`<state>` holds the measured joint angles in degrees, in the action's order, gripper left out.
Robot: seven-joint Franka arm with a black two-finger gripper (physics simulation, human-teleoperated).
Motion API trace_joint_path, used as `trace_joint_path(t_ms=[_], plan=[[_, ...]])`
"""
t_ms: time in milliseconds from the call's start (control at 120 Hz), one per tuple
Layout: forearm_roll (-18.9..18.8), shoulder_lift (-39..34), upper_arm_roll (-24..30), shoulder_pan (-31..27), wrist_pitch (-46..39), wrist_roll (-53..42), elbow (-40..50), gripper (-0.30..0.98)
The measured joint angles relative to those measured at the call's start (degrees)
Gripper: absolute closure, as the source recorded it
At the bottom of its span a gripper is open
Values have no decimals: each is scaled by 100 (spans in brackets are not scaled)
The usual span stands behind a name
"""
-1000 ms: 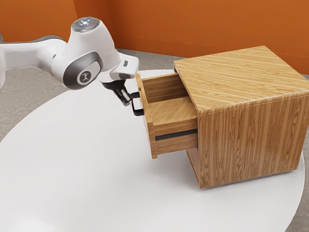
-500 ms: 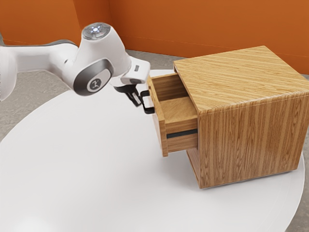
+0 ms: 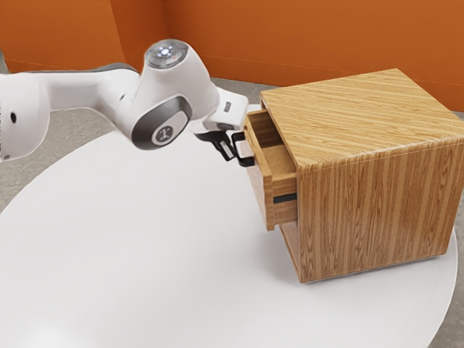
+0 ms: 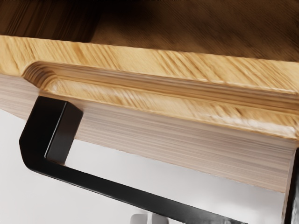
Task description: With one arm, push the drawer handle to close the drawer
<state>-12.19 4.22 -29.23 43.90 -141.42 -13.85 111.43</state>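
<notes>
An emblem [image 3: 164, 134] marked the arm [image 3: 87, 88]; the gripper [image 3: 231, 155], clenched, stood at the part-open drawer's [image 3: 268, 206] handle [image 3: 247, 162]; the wrist view showed its grooved edge [image 4: 163, 100].

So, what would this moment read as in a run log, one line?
task: close drawer | drawer: partly out of cabinet, not yet closed | jaws: at handle | next: likely push inward

A round white table [image 3: 145, 268] spreads across the lower part of the exterior view, its curved rim running from the left edge up toward the upper middle and showing again at the lower right; a bright sheen lies at the bottom left. Grey, mottled floor [image 3: 76, 130] shows at the left and far right. Behind, an orange wall [image 3: 290, 36] spans the top, with upright corner lines at the upper left.
</notes>
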Motion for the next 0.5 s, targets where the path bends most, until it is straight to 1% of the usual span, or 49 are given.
trace_joint_path(t_ms=[500], plan=[[42, 534, 41, -17, -134, 60, -431, 79]])
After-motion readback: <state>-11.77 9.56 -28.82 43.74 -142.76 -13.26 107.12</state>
